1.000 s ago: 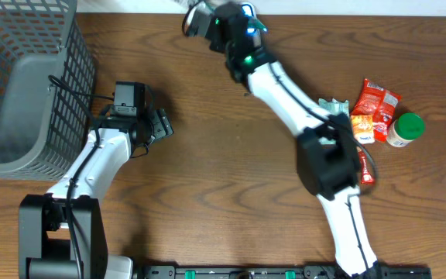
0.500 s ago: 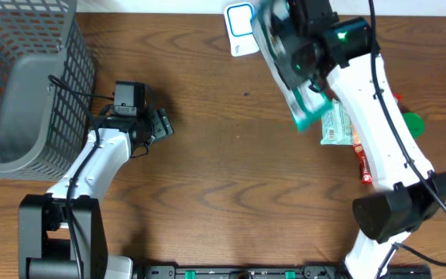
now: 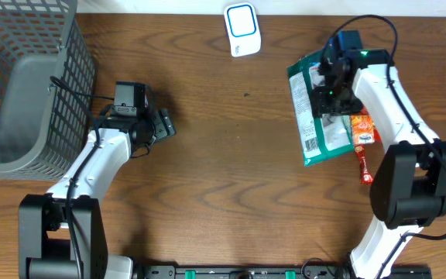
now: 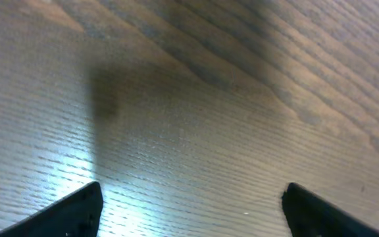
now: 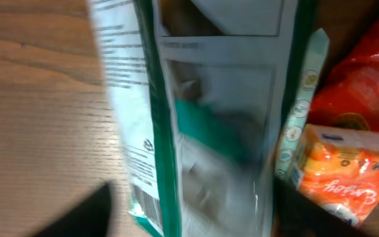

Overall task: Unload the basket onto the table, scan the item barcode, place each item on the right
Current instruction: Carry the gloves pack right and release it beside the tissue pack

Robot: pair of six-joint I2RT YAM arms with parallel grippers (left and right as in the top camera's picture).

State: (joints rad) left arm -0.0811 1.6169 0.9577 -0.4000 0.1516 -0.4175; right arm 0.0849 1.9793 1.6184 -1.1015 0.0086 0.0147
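Pouch (image 3: 321,116) — green-edged, the largest item — lay at right centre of the overhead frame, partly over the snack packets (image 3: 365,129). My right claw (image 3: 333,94) hung above it, jaws apart, gripping nothing. My left claw (image 3: 163,124), at left centre, was spread and empty too. With the scanner (image 3: 241,29) at top centre, well apart from the pouch, I judged the scan unconfirmed — possibly still to do.

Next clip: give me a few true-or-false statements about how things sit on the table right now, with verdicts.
1. The white scanner sits near the table's far edge. True.
2. The green-and-white bag is inside the grey basket. False: it is on the table's right side, beneath the right end effector.
3. The left end effector holds nothing. True.
4. The orange packet lies left of the bag. False: it lies at the bag's right edge.
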